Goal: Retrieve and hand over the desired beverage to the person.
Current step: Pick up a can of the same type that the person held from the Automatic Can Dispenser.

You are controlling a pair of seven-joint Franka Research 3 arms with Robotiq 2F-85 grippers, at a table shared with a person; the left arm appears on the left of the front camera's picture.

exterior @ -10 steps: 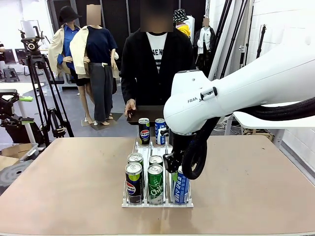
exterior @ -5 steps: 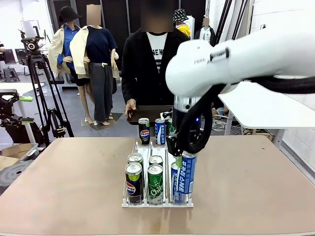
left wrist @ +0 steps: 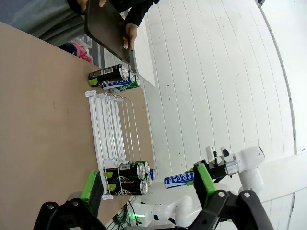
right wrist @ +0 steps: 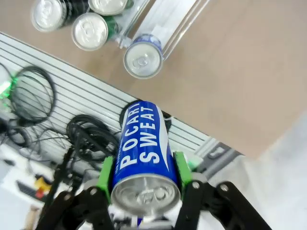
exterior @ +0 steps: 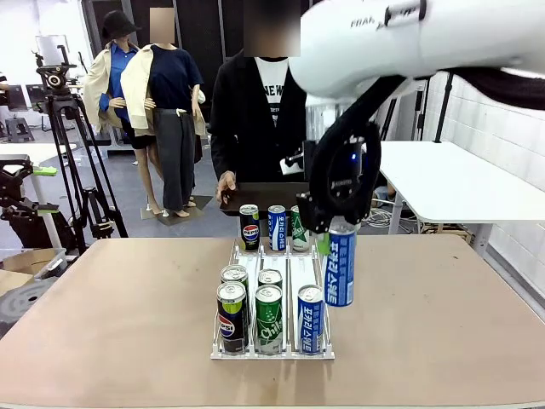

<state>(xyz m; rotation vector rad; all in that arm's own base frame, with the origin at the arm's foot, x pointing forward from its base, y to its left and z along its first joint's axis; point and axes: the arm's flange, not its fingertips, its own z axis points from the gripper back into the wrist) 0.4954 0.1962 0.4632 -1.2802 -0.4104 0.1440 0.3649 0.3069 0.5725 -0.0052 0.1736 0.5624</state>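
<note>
The tall blue Pocari Sweat drink can (exterior: 341, 268) is gripped near its top end by the right tool (exterior: 338, 237), with the green pads clamped on either side. The can is held upright, long axis vertical, lid up and base down. It is carried in the air above the brown bench (exterior: 443, 324), just right of the clear three-lane can rack (exterior: 285, 354). The left tool (left wrist: 146, 189) is spread wide, with nothing in it. Across the bench, a dark flat tray (exterior: 255, 198) is held by the person in the black cardigan (exterior: 243, 111).
</note>
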